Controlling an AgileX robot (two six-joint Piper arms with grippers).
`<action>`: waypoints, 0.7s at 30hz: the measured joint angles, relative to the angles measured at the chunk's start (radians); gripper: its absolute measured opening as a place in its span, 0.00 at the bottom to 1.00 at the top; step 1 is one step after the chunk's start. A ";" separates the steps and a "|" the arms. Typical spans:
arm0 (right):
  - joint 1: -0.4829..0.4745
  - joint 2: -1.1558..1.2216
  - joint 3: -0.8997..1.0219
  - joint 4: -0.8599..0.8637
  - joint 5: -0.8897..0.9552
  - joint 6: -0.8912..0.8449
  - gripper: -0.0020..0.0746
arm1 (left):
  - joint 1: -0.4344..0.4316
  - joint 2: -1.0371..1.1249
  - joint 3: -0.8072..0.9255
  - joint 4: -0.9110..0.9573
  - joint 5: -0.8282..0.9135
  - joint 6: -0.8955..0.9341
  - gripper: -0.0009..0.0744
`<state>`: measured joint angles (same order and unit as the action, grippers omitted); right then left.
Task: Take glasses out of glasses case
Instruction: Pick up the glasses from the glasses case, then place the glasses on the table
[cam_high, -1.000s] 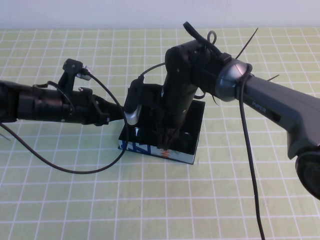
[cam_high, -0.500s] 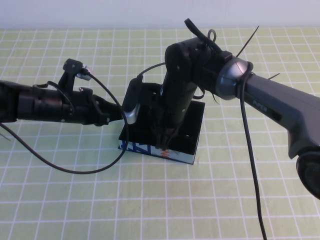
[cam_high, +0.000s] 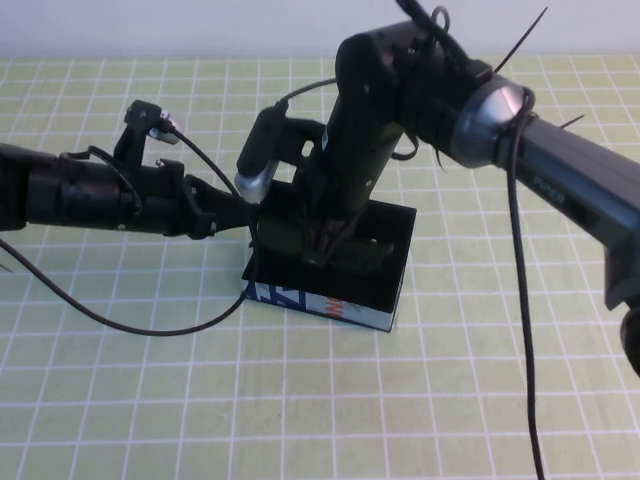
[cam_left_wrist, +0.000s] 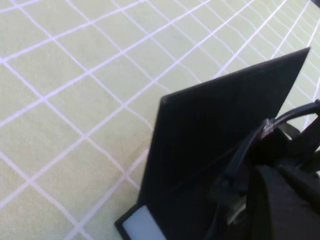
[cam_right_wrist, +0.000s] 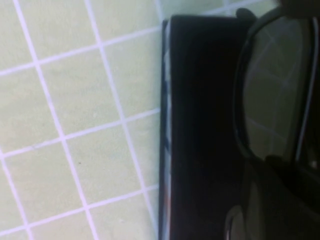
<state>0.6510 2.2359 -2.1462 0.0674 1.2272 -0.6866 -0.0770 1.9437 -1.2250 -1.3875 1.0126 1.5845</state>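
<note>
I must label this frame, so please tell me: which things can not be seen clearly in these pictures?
- Right gripper: in the high view its own arm hides the fingers above the glasses case.
- Left gripper: at the case's left edge, too dark to read.
- Glasses: right wrist view shows one lens, cut off by the frame edge.

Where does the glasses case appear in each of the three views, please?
High view: glasses case at centre, under the right gripper, left gripper at its left edge.
Left wrist view: its black lid.
Right wrist view: its dark edge.
Shared landmark: the green grid mat.
</note>
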 joint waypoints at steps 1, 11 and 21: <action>0.000 -0.011 0.000 -0.002 0.002 0.010 0.05 | 0.000 -0.010 0.000 0.005 0.000 -0.007 0.01; 0.000 -0.139 0.000 -0.067 0.012 0.248 0.05 | 0.000 -0.192 0.000 0.038 0.001 -0.029 0.01; -0.115 -0.350 0.154 -0.142 0.016 0.582 0.05 | 0.000 -0.280 0.000 0.111 -0.018 -0.082 0.01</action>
<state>0.5356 1.8855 -1.9923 -0.0745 1.2434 -0.1043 -0.0770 1.6633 -1.2250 -1.2762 0.9950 1.5025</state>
